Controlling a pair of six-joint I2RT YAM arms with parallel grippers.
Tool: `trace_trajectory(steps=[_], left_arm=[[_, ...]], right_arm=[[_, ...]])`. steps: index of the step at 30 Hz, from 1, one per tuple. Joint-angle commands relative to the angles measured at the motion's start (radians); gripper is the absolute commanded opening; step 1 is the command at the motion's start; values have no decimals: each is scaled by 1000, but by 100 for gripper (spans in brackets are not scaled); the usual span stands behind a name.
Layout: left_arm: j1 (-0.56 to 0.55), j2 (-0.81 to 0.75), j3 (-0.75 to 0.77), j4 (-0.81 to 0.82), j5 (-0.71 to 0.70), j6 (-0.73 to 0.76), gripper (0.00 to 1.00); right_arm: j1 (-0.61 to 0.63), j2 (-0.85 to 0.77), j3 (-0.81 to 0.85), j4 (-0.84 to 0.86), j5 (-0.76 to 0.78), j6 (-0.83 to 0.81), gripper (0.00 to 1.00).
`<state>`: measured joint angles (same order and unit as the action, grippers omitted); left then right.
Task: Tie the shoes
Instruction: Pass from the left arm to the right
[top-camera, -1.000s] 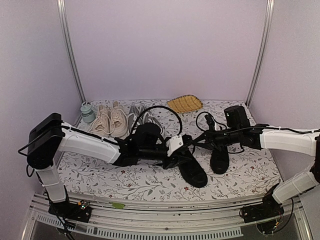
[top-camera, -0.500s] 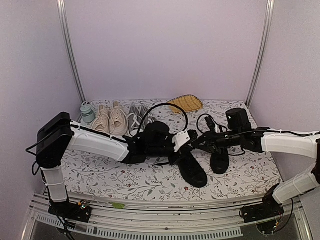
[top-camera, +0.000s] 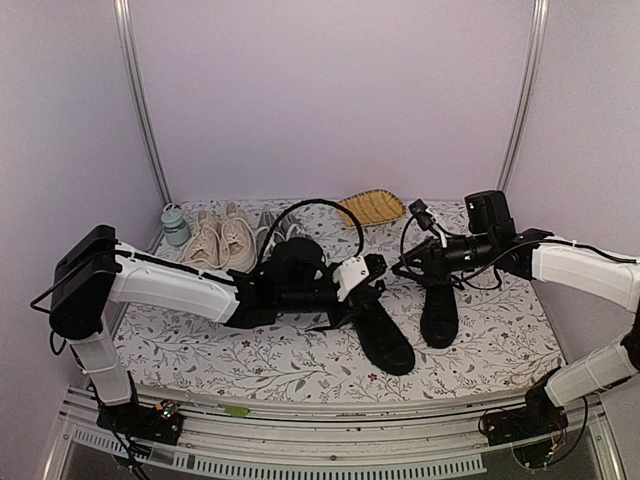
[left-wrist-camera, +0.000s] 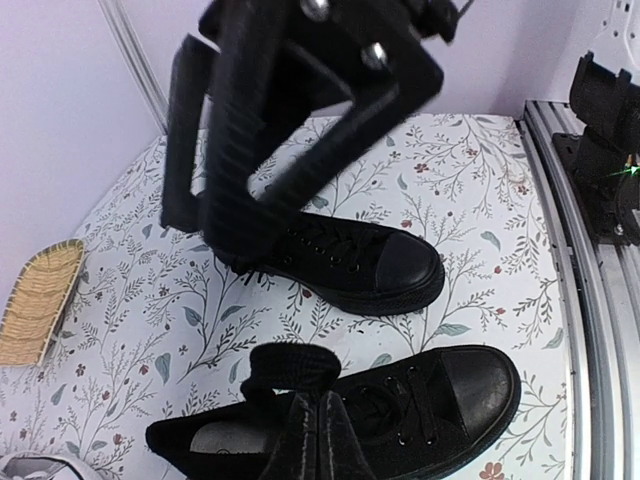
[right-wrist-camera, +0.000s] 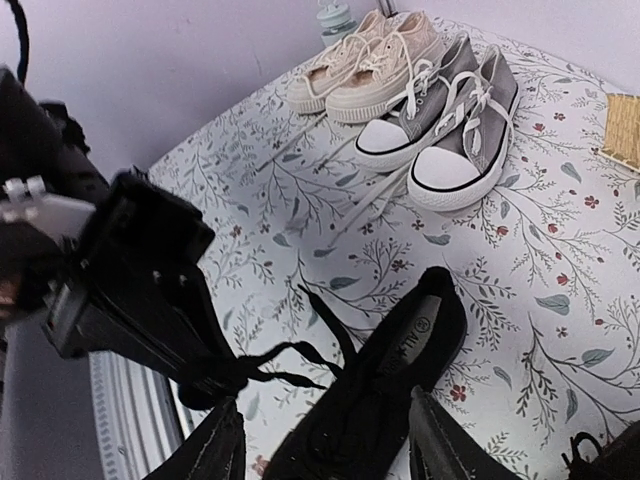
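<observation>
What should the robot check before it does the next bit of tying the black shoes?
1. Left gripper jaws shut on the lace: ok.
2. Right gripper jaws open and empty: ok.
3. Near black shoe and far black shoe upright: ok.
4. Bow finished on the near black shoe: not ok, the lace is loose.
5. Grey sneakers apart from the arms: ok.

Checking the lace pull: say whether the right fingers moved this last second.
Yes: the right fingers pulled back, away from the unmoved right black shoe.
</observation>
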<state>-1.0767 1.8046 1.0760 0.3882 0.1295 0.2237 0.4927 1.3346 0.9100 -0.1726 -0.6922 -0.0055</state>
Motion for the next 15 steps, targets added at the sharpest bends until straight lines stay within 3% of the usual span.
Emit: trace_trajectory(steps=[1,6,15], left_arm=[[18,-6,9,-2,46,24,0],[44,-11,6,-4,85,30,0],[61,1,27,-38,159,75,0]], right_arm=[[1,21,-72,70,9,-386,57],[2,62,-146,279,-71,-508,54],[100,218,-167,484,-141,-480,48]])
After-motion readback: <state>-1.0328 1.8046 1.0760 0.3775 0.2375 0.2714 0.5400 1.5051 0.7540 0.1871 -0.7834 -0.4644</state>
